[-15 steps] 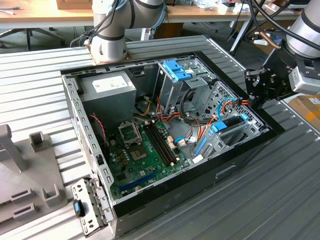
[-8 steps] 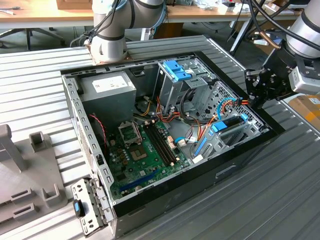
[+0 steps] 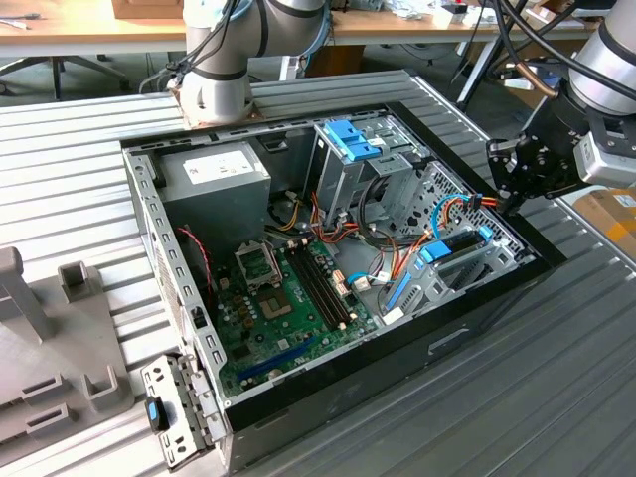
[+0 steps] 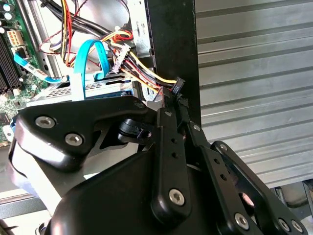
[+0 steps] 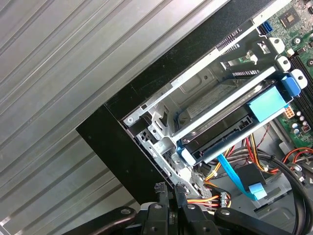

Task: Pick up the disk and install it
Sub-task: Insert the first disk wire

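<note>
Fingers (image 5: 182, 188) of the gripper (image 3: 504, 206) are drawn close together, tips almost meeting, with a small black wire connector held between them. They hang over the black rim of the open computer case (image 3: 328, 393) at the exterior view's right end. In both wrist views the gripper (image 4: 177, 90) (image 5: 171, 190) sits just above that wall, close to a bundle of red, yellow and black wires (image 4: 142, 73).

The disk (image 3: 459, 241) is not in the grip. It lies seated in a metal drive bay (image 5: 161, 142) inside the case, near the fingertips and lower than them. In the first wrist view the disk (image 5: 227, 133) shows its black edge between blue rails, with the bay's metal bars crossing over it. A light-blue flat cable (image 5: 234, 178) loops past its end, between disk and fingers.

Further in are the green motherboard (image 3: 288, 298), a grey power supply (image 3: 214, 184) and a tall grey cage with a blue latch (image 3: 348, 139).

The case rests on a ribbed metal table (image 3: 556, 397). A grey fixture (image 3: 40, 328) sits at the exterior view's left, and wooden benches (image 3: 79, 25) stand behind.
</note>
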`<state>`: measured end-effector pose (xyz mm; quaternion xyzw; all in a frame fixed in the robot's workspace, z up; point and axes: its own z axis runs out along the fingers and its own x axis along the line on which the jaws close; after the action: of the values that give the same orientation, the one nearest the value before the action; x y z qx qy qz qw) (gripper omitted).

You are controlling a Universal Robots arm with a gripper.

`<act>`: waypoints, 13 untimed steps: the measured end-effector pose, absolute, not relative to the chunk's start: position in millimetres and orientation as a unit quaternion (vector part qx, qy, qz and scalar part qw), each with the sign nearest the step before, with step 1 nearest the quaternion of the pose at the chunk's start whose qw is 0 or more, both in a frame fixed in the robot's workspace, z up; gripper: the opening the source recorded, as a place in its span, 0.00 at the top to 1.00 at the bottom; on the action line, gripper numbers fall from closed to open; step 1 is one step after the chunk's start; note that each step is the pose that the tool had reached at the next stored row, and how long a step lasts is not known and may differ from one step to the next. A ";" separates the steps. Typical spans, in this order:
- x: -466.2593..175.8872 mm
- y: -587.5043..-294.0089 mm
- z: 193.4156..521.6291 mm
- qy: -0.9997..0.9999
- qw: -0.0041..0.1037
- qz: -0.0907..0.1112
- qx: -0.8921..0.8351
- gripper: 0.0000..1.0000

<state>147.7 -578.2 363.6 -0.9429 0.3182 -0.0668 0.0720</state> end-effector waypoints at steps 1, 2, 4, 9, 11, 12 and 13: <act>147.7 -578.2 363.6 0.318 0.072 -0.067 -0.943 0.84; 147.7 -578.1 363.6 0.318 0.072 -0.067 -0.943 0.84; 147.5 -578.1 363.7 0.320 0.072 -0.067 -0.942 0.84; 144.5 -578.1 366.3 0.332 0.072 -0.067 -0.938 0.84; 143.3 -578.2 367.0 0.336 0.072 -0.068 -0.937 0.84; 142.1 -578.2 367.3 0.337 0.072 -0.068 -0.936 0.84; 140.8 -578.1 367.3 0.338 0.072 -0.068 -0.936 0.84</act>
<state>140.8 -578.1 367.3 -0.9358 0.3385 -0.0678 0.0721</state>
